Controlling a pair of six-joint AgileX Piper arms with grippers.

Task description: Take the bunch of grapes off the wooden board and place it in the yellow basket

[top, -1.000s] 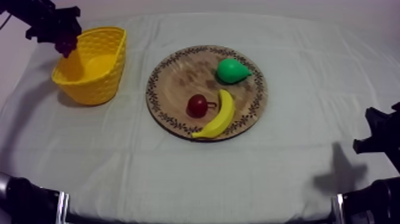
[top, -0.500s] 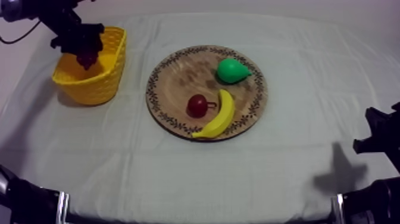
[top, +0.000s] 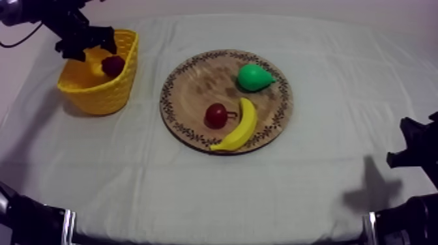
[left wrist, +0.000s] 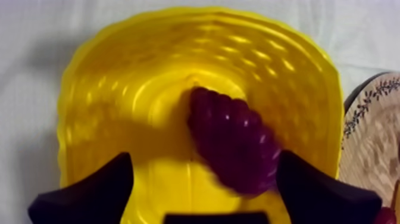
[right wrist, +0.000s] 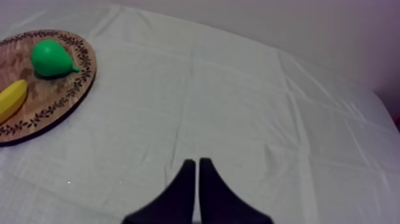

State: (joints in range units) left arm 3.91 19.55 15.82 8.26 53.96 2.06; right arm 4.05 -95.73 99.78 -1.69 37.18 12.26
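Observation:
The dark purple bunch of grapes (top: pixel 113 64) lies inside the yellow basket (top: pixel 104 91) at the far left of the table. My left gripper (top: pixel 88 48) hovers over the basket's opening, open, holding nothing. In the left wrist view the grapes (left wrist: pixel 235 143) rest on the basket floor (left wrist: pixel 119 71) below the two spread fingers (left wrist: pixel 89 193). The round wooden board (top: pixel 195 78) sits mid-table. My right gripper (top: pixel 410 146) stays raised at the right edge; its fingers (right wrist: pixel 196 162) lie together as a narrow wedge over bare cloth.
On the board lie a green pear (top: pixel 253 77), a banana (top: pixel 238 125) and a small red fruit (top: pixel 216 115). The right wrist view has the pear (right wrist: pixel 52 58), the banana's end (right wrist: pixel 11 98) and the board's rim (right wrist: pixel 83 77) off to one side.
My left gripper carried the grapes from the basket's far left rim to over its middle, then opened; the grapes dropped into the basket. The right arm has not moved.

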